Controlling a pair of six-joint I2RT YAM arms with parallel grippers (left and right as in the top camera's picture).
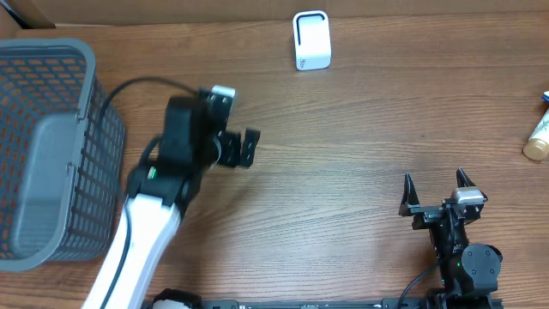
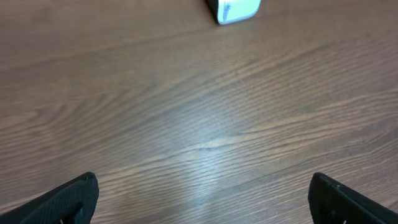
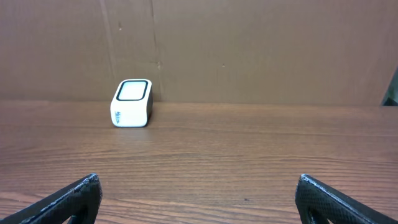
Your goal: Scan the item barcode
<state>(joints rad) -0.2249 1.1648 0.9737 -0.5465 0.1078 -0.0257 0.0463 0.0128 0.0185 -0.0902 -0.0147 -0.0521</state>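
Observation:
The white barcode scanner [image 1: 311, 40] stands upright at the back middle of the table, also seen as the scanner [image 2: 235, 9] at the top edge of the left wrist view and the scanner [image 3: 132, 103] in front of a cardboard wall. A cream tube [image 1: 539, 137], possibly the item, lies at the right edge; no barcode shows on it. My left gripper [image 1: 250, 148] hangs open over bare wood left of centre, pointing right; its jaws [image 2: 202, 190] hold nothing. My right gripper [image 1: 435, 178] stands open near the front right; its jaws [image 3: 199, 190] are empty too.
A grey mesh basket [image 1: 94, 129] fills the left side of the table, right beside the left arm. A brown cardboard wall [image 3: 249, 50] runs along the back edge behind the scanner. Wood tabletop [image 1: 360, 146] lies between both grippers and the scanner.

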